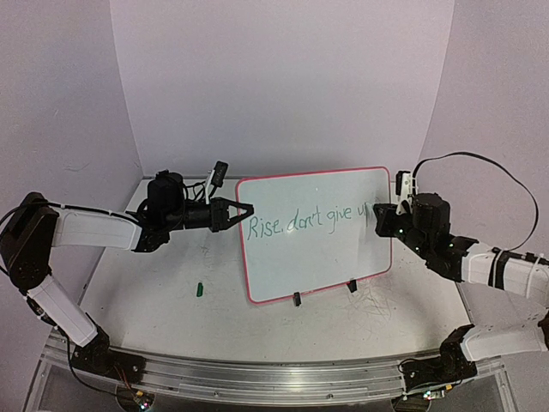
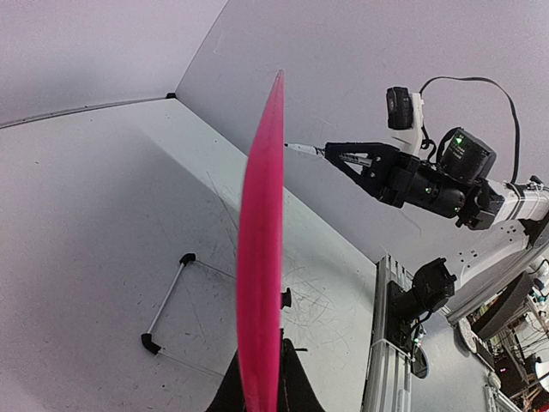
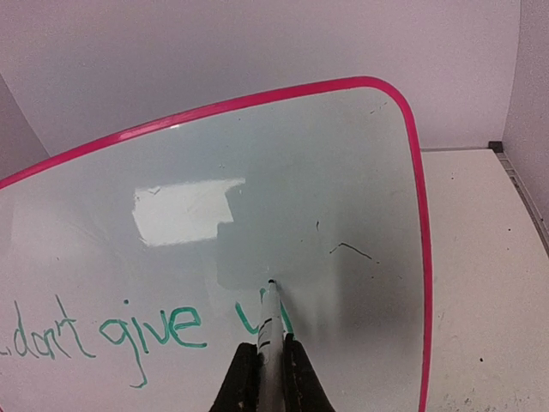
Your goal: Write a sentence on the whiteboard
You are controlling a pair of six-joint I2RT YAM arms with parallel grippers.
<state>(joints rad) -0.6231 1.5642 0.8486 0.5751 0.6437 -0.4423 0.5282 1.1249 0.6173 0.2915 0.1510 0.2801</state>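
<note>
The whiteboard [image 1: 317,232], white with a pink-red frame and two black clip feet, stands upright mid-table. Green writing on it reads "Rise, don't give u". My left gripper [image 1: 244,209] is shut on the board's left edge; the left wrist view shows that pink edge [image 2: 260,257] between my fingers. My right gripper [image 1: 380,220] is shut on a white marker [image 3: 271,330]. The marker's tip rests on the board [image 3: 326,189] at the right stroke of the letter "u".
A small green marker cap [image 1: 199,289] lies on the table left of the board. A thin stand bar with black ends [image 2: 165,300] lies on the table behind the board. Grey walls close the back and sides.
</note>
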